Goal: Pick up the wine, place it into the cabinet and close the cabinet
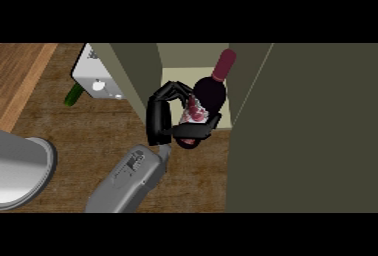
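The wine bottle (210,92) is dark, with a maroon neck and a red and white label. It lies tilted in my left hand (166,117), neck pointing away into the cabinet's opening. My fingers curl over its left side and my thumb crosses over its front above the base, hiding the lower part. The cabinet (139,75) has olive walls and a pale inside (184,70). Its open door (303,130) is a large olive panel filling the right side, close beside the bottle. My right hand does not show.
A white appliance (96,75) with a round knob stands left of the cabinet, a green object (74,95) beside it. A grey rounded shape (22,170) fills the lower left edge. The counter (81,130) is dark wood, with lighter wood (22,70) at the upper left.
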Available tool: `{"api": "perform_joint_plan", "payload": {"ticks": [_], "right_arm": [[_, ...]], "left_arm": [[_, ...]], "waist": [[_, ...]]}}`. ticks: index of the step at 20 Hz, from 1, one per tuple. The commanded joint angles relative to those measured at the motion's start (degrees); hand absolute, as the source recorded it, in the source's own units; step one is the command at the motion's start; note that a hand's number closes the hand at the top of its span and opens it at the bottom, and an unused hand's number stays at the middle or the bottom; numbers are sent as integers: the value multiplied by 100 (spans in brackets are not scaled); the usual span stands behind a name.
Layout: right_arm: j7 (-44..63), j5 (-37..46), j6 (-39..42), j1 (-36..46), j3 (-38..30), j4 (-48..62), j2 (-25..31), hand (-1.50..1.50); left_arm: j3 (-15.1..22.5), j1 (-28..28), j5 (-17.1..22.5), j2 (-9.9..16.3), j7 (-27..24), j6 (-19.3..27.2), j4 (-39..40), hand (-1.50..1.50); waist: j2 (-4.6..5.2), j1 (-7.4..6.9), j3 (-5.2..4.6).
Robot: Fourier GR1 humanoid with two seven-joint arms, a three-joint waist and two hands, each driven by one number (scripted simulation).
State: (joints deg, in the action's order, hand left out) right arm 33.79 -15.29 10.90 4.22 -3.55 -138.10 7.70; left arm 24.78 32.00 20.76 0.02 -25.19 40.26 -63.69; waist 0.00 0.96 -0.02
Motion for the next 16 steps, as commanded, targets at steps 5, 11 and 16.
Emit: {"api": "perform_joint_plan", "payload": {"ticks": [5,11,16], "right_arm": [[171,-496,-1,-329,-78,-728,-56,-150],[-48,-119,-76,-480,271,-727,-261,-150],[68,-745,72,-480,-127,-750,-46,-150]], "left_arm": [[-316,172,84,0,166,-279,291,150],[-1140,1159,251,51,320,-810,1294,150],[-1151,1510,200,74,167,-787,2065,150]], "waist": [[-6,-28,2],[4,9,2],[10,56,4]]}}
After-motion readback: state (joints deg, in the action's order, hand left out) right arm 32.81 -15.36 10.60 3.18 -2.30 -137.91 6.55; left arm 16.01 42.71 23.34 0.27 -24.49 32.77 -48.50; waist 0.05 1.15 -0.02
